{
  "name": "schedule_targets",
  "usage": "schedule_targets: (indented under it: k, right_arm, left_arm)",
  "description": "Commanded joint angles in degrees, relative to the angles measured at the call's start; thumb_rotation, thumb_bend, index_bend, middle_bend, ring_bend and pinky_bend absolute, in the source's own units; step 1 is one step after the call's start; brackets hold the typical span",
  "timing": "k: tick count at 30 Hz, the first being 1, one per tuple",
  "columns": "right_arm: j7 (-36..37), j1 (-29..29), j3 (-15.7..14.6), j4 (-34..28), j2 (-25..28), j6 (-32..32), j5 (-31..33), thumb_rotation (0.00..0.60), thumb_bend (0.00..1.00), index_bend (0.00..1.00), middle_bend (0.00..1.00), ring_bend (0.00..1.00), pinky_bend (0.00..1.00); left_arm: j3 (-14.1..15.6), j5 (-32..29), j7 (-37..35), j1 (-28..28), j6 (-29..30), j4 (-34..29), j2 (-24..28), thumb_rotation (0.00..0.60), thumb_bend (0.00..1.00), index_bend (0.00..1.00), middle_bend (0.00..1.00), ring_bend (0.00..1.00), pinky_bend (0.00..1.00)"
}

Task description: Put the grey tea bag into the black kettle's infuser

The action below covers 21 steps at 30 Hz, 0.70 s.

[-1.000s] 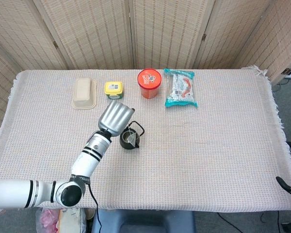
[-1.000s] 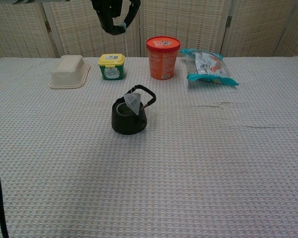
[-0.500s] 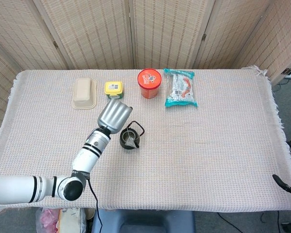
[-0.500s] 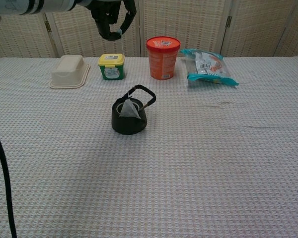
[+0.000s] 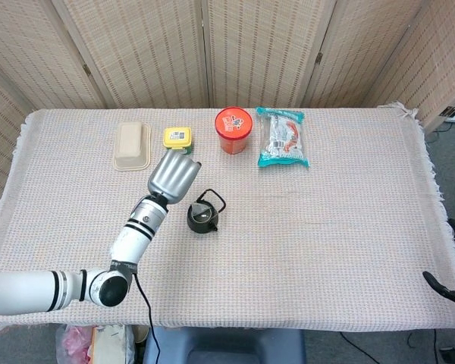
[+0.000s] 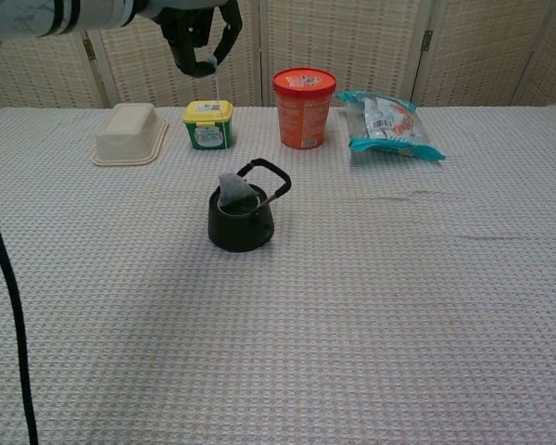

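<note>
From the head camera, the left hand (image 5: 173,176) hangs above the table (image 5: 349,250), between the yellow-lidded tub (image 5: 177,137) toward the far edge and the black kettle (image 5: 202,218) nearer the middle. Only its silver back shows, so this view cannot tell what the fingers hold. The kettle's open mouth faces up with its handle arched over the far-right side, and what lies inside is too small to read here. The cream tray (image 5: 132,145), orange cup (image 5: 233,130) and snack packet (image 5: 283,136) line the far edge, well apart from the kettle, which keeps the working space around it free. The right hand (image 5: 444,287) barely shows as a dark shape off the near right corner, its state unreadable. From the chest camera, the left hand (image 6: 200,33) is high above the far edge, fingers curled together around a pale tag from which a thin string drops. Judging by that line, it is pinching the tea bag's tag. The grey tea bag (image 6: 232,190) sits at the kettle's (image 6: 241,222) mouth, partly down in the infuser and partly standing above the rim on the left side. Holding it high by the string probably lets the bag be lowered straight in, though it looks not fully settled. The tub (image 6: 208,123) and cup (image 6: 304,107) are lidded, their contents hidden.
</note>
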Motion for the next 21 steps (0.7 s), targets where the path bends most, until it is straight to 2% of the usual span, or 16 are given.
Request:
schedule_targets:
  k: [1, 10, 21]
  right_arm:
    - [-0.09, 0.06, -0.06, -0.04, -0.01, -0.15, -0.13, 0.600, 0.10, 0.00, 0.00, 0.00, 0.00]
    - [-0.18, -0.51, -0.70, 0.26, -0.29, 1.31, -1.94, 0.600, 0.10, 0.00, 0.00, 0.00, 0.00]
    - [1.36, -1.24, -1.76, 2.12, -0.55, 3.84, -4.94, 0.600, 0.10, 0.00, 0.00, 0.00, 0.00]
  left_arm:
    - [1.00, 1.18, -1.80, 1.18, -0.01, 0.23, -0.29, 0.600, 0.48, 0.63, 1.00, 1.00, 1.00]
    - [3.43, 4.67, -11.00, 7.21, 1.71, 0.16, -2.55, 0.600, 0.48, 0.63, 1.00, 1.00, 1.00]
    - [6.95, 9.38, -10.72, 13.83, 12.16, -8.07, -5.52, 0.600, 0.48, 0.63, 1.00, 1.00, 1.00]
